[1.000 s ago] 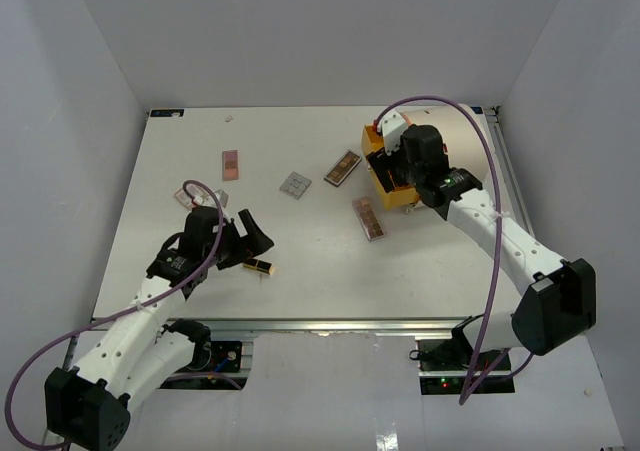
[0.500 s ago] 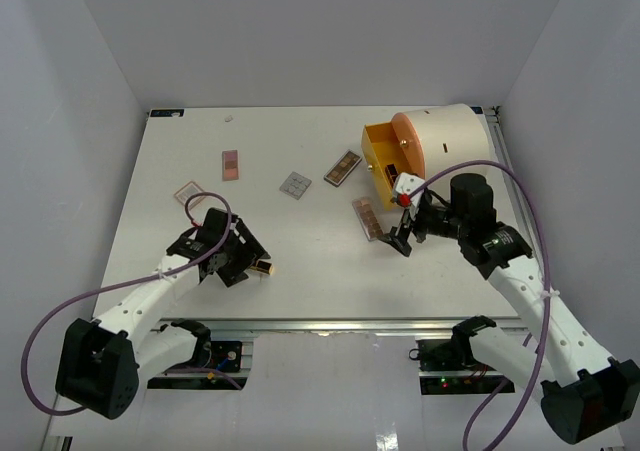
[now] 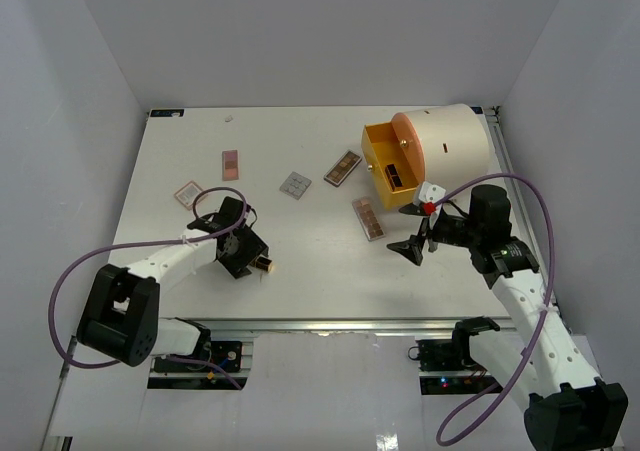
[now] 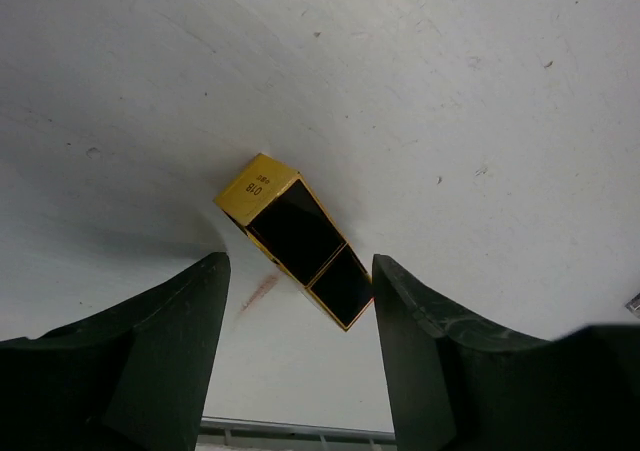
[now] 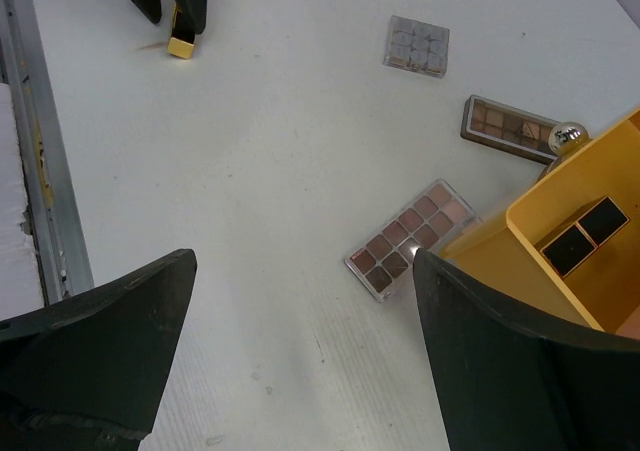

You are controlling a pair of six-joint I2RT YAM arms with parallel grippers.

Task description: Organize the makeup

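Lipstick tube (image 4: pixel 300 236): black with gold edges and a gold end cap. It lies flat on the white surface (image 3: pixel 300 131) at the front left, diagonal in the left wrist view.
Left fingers (image 4: pixel 150 361): spread, one on each side of the tube and low over the surface, pinching nothing. The tube's near end comes just beside one finger, and I cannot tell if they touch.
Second tube (image 5: pixel 585 233): also black and gold, lying in a compartment of the yellow drawer (image 3: pixel 377 151).
Long palette (image 5: pixel 410 239): brown and pink pans, flat on the surface just beside the drawer's near corner.
Dark palette (image 5: pixel 510 129): brown pans, flat, just beside the drawer's silver knob (image 5: pixel 567 136).
Grey square palette (image 5: pixel 417 45): flat near mid-surface, apart from the dark palette on the side away from the drawer.
Pink palette (image 3: pixel 230 164): flat, far left, well apart from the drawer.
Small compact (image 3: pixel 188 193): flat near the left edge, beside the left arm.
Right fingers (image 5: pixel 100 341): spread wide with nothing between them, held above the surface in front of the drawer. The long palette shows in the gap in the right wrist view.
Cream cylinder (image 3: pixel 450 141): on its side at the rear right, orange front (image 3: pixel 405 139) facing left, the drawer standing out below it.
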